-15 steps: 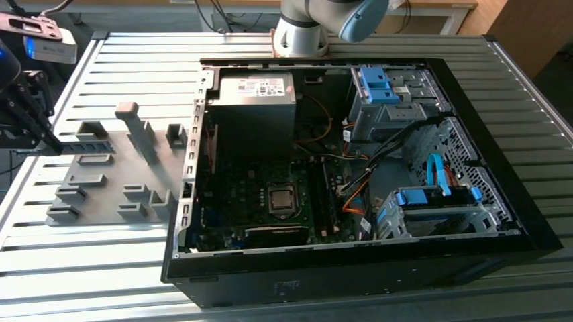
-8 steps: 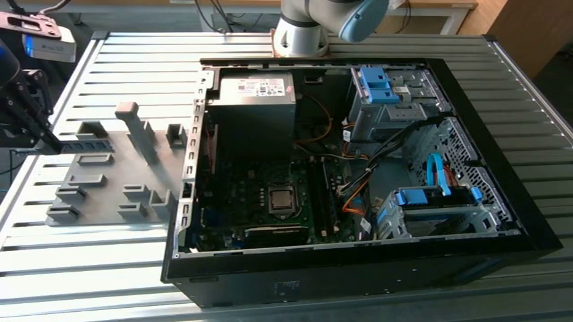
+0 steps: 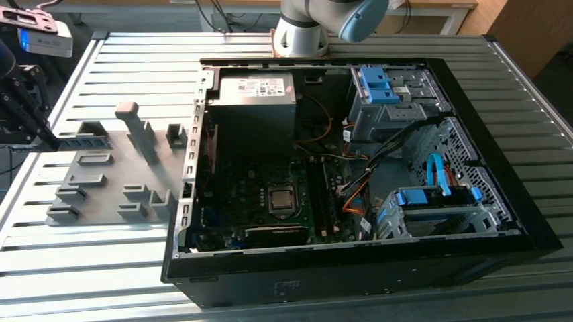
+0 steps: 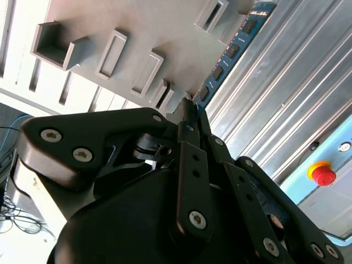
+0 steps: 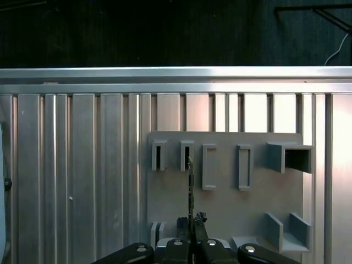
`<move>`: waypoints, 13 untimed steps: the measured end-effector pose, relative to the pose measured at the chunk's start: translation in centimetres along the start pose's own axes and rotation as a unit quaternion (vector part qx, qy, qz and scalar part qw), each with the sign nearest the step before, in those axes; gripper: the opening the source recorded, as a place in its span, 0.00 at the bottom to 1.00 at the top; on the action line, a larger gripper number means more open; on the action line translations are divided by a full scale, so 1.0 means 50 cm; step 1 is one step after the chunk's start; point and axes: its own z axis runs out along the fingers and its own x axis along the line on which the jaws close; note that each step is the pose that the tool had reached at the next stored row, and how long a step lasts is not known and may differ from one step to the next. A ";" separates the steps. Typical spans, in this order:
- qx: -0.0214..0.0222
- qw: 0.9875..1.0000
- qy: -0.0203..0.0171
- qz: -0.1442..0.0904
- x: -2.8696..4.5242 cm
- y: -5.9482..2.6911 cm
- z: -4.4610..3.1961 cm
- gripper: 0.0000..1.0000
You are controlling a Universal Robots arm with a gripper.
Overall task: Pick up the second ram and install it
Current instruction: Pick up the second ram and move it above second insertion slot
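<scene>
- The gripper [image 4: 190, 110] is pressed together on one end of the second ram [image 4: 234, 49], pinching its flat faces.
- The ram's long axis runs straight out from the fingertips, over the grey holder fixture [image 3: 98, 188].
- I cannot tell whether the ram is clear of the fixture's slot.
- The fixture lies near the table's [image 3: 134, 60] edge on the exterior view's left, and the open computer case [image 3: 528, 228] stands just beside it.

Ribbed aluminium table [image 3: 117, 64], its slats running across the exterior view, with bright light glancing off the left side. Beyond the far edge, at the exterior view's right, stands a brown wooden panel [image 3: 528, 27]. In the second wrist view, a red emergency-stop button [image 4: 323, 175] sits on a pale blue surface, and loose cables [image 4: 14, 220] lie on a pale floor.
</scene>
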 end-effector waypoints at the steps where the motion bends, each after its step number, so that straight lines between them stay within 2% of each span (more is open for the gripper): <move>1: 0.000 1.000 0.000 0.000 0.000 0.000 -0.004 0.14; 13: 0.000 1.000 0.000 0.000 0.001 -0.001 -0.057 0.14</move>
